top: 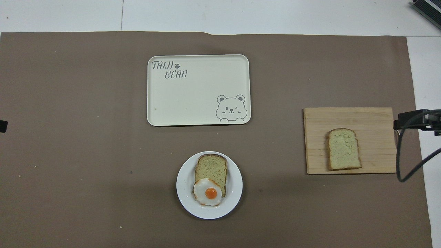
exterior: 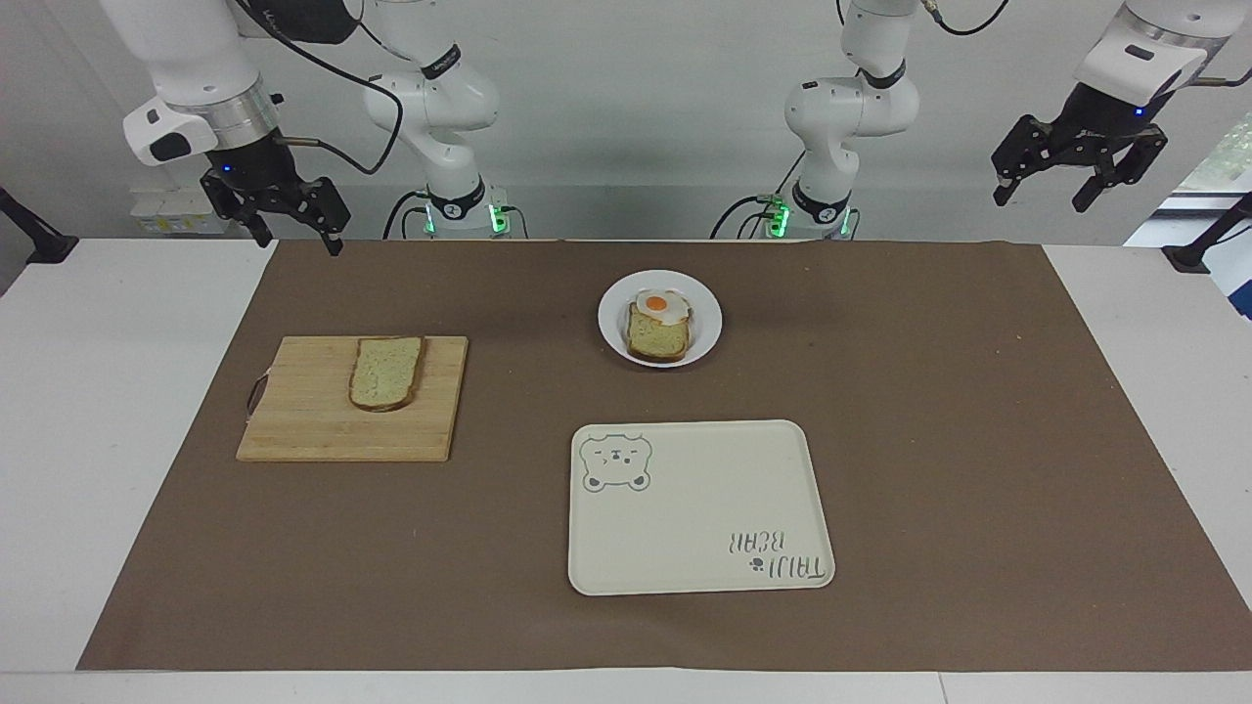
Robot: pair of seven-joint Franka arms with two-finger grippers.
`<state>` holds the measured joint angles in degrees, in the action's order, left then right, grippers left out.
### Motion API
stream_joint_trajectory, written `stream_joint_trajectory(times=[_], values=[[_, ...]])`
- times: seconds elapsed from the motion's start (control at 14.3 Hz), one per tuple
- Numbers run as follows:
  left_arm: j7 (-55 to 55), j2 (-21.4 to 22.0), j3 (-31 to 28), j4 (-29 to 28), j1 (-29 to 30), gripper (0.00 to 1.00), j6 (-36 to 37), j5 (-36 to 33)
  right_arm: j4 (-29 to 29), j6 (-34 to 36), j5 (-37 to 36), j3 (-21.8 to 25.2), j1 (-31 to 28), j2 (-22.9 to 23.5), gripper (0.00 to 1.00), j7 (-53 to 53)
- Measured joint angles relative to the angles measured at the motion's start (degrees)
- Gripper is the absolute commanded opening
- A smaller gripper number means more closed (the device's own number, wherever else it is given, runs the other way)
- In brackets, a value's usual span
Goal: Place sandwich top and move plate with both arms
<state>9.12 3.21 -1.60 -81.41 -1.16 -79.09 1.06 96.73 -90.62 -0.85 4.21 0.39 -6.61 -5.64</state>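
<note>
Sandwich top [exterior: 386,373] lies flat on cutting board [exterior: 323,430] at the right arm's end of the table. Plate [exterior: 706,323] sits mid-table, nearest the robots, holding a bread slice [exterior: 660,337] with fried egg [exterior: 661,304] on it. Tray [exterior: 696,528] is farther from the robots than the plate, well apart from the board.

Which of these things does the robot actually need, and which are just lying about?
Needed: sandwich top on the cutting board; plate bearing the egg-topped slice; right gripper and left gripper, both open, raised.

Lying about: bear tray; brown mat.
</note>
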Motion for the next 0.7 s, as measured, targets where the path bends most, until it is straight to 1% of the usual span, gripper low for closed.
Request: stream_joint_trajectory(times=[0.21,0.7], values=[[0.0,0.0,0.0,0.0,0.0,1.0,0.0,0.0,-1.2,0.81,0.1,0.07,-0.01,0.66,1.0,1.29],[0.0,0.0,-0.02,0.0,0.0,1.0,0.0,0.0,-0.13,-0.53,0.17,-0.1,0.05,0.68,1.0,1.61]])
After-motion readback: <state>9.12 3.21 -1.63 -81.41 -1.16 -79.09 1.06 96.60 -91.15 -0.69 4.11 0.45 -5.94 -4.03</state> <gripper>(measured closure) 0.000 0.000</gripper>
